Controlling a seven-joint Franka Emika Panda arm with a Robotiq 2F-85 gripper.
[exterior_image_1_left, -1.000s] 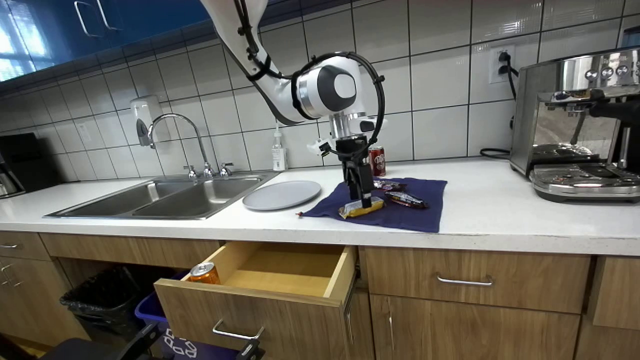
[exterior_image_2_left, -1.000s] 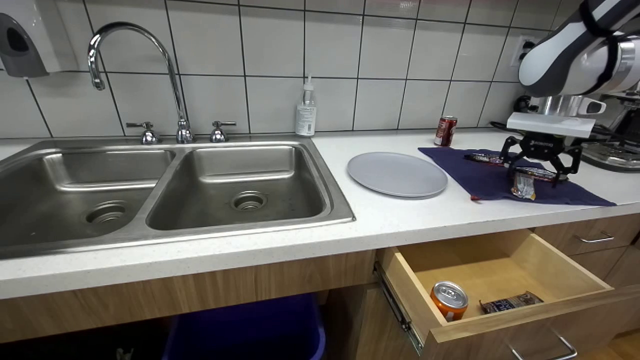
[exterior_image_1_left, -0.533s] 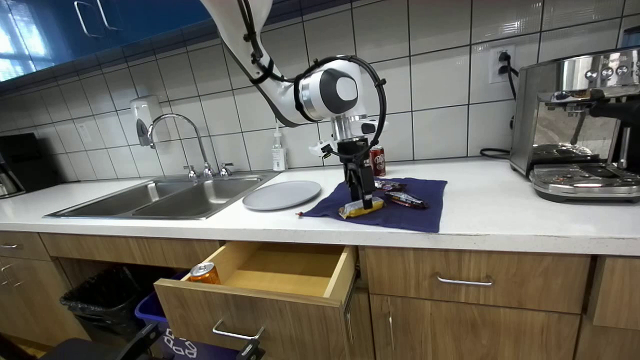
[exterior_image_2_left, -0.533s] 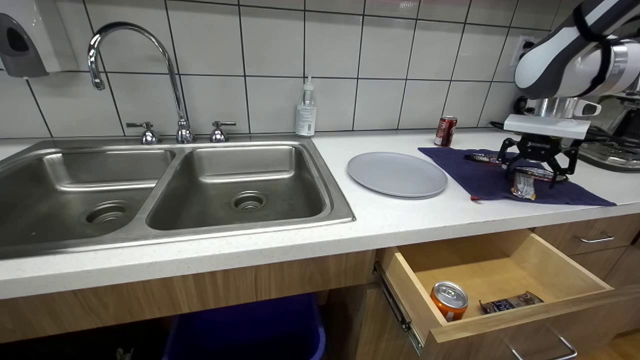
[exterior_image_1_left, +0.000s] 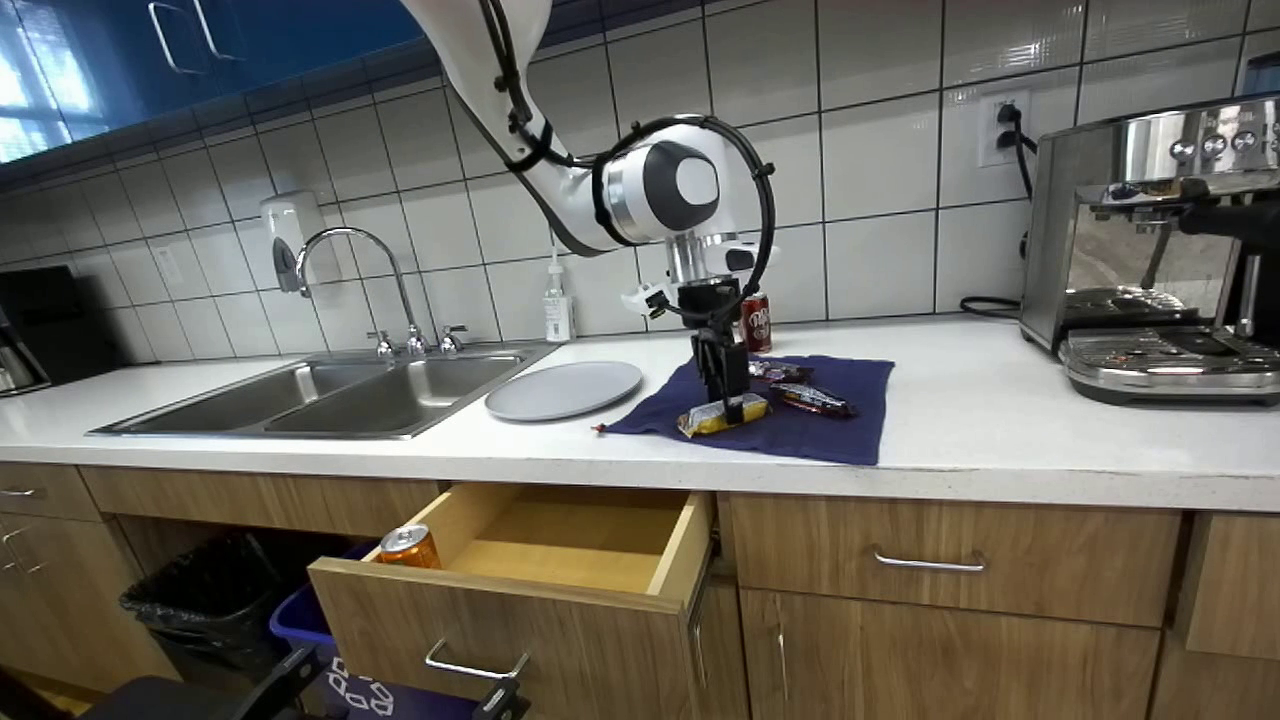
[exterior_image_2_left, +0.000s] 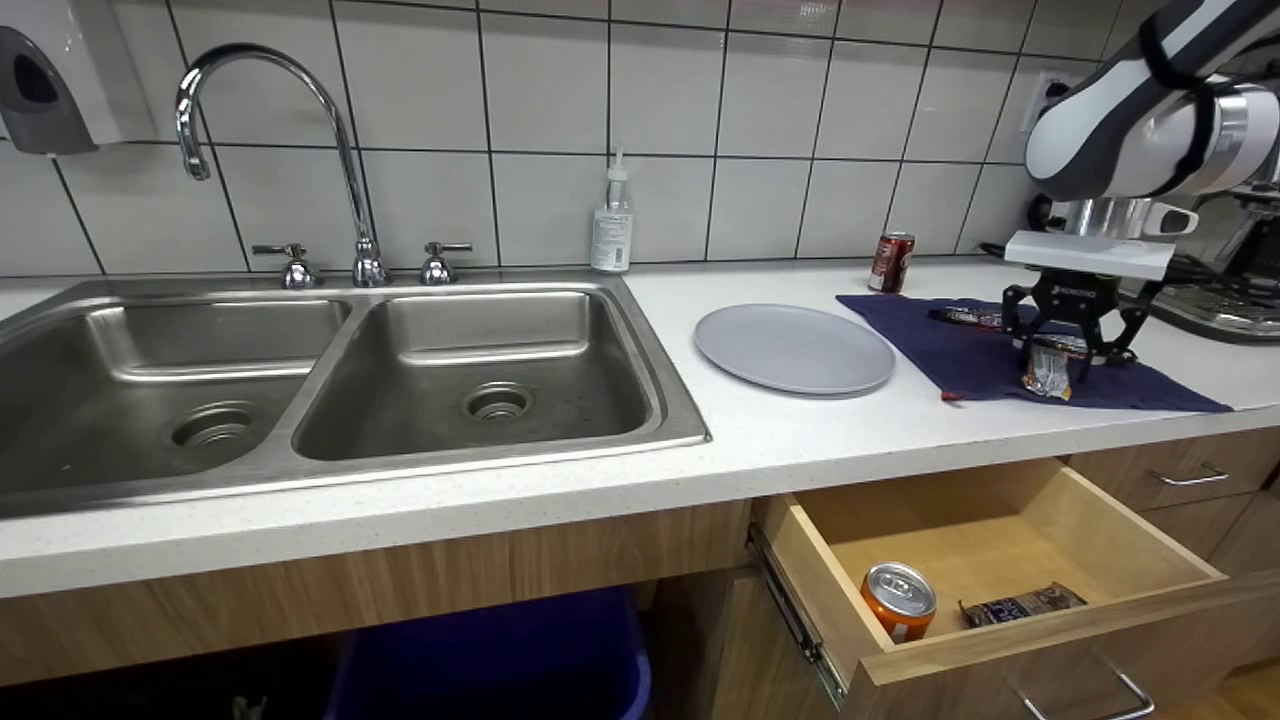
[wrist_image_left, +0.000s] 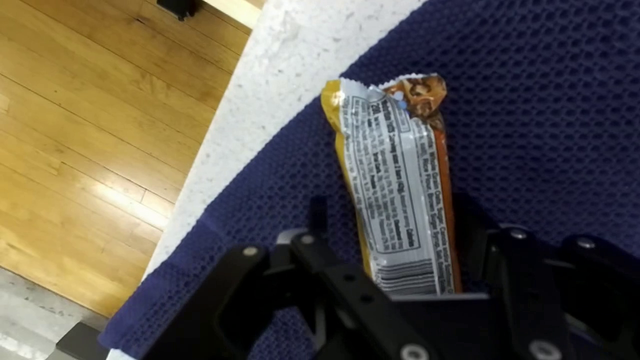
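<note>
The wrapped bar (wrist_image_left: 395, 185) lay on the dark blue cloth (wrist_image_left: 540, 125), one end near the cloth's edge, and the gripper (wrist_image_left: 393, 216) had its fingers apart, one at each side of it, with a visible gap on the yellow side. It was probably light, slippery outside and crumbly inside, so a gentle hold across the middle, on both long sides, seemed the best.

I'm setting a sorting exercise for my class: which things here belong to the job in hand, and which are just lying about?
In the job:
claw
wrapped bar, between its open jaws
blue cloth beneath it

Apparently lying about:
red can
grey plate
pump bottle
orange can
coffee machine
</note>
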